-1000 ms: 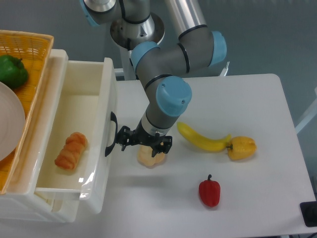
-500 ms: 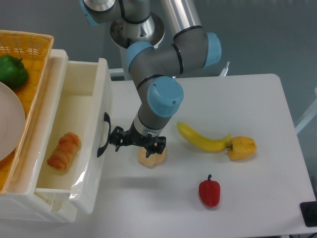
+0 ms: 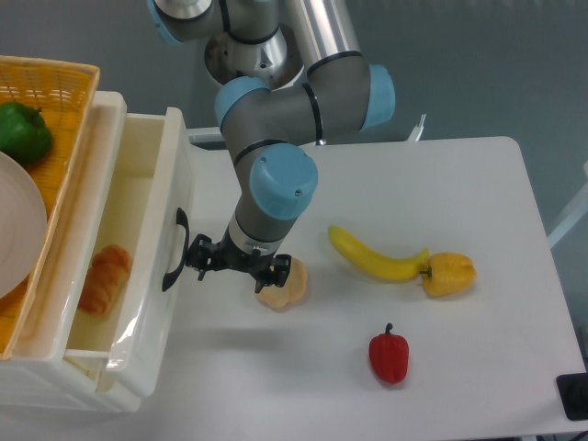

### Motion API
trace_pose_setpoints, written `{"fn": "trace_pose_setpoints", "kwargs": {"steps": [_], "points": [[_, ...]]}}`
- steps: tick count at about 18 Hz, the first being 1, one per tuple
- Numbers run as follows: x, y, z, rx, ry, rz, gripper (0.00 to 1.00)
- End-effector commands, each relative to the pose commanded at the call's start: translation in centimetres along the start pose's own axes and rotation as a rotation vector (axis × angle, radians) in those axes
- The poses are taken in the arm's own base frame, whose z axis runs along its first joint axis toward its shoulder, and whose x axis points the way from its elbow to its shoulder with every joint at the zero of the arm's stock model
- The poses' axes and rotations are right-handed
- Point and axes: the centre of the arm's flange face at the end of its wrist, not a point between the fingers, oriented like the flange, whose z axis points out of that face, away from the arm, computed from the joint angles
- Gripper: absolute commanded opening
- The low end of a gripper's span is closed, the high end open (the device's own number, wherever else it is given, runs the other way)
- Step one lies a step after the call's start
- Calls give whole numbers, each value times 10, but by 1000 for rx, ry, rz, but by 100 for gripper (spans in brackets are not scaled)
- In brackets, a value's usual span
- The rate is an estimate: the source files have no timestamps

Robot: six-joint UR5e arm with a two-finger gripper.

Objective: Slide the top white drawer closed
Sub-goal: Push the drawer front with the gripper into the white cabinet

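The top white drawer [image 3: 147, 165] stands partly pulled out of the white cabinet [image 3: 37, 381] at the left. Its black arched handle [image 3: 173, 250] faces right. Inside it lies an orange-brown pastry [image 3: 103, 280]. My gripper [image 3: 236, 265] hangs low just to the right of the drawer front. Its black left finger [image 3: 197, 258] is against or very near the handle. The fingers stand spread apart, with nothing held between them.
A beige food piece [image 3: 281, 287] lies just right of the gripper. Farther right are a banana [image 3: 377, 258], a yellow pepper [image 3: 450, 274] and a red pepper [image 3: 389, 356]. On the cabinet sits a wicker basket [image 3: 64, 78] with a green pepper [image 3: 23, 131] and a white plate [image 3: 16, 225].
The gripper has moved left, and the drawer front has slid left with it, deeper into the cabinet. The pastry moved left with the drawer. The beige piece stayed put.
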Motion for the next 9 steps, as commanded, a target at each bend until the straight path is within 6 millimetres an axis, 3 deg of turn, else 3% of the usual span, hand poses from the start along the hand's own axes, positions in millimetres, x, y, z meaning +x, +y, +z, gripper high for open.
{"fn": "trace_pose_setpoints", "kwargs": {"steps": [9], "points": [[20, -4, 2, -2, -2, 29, 100]]}}
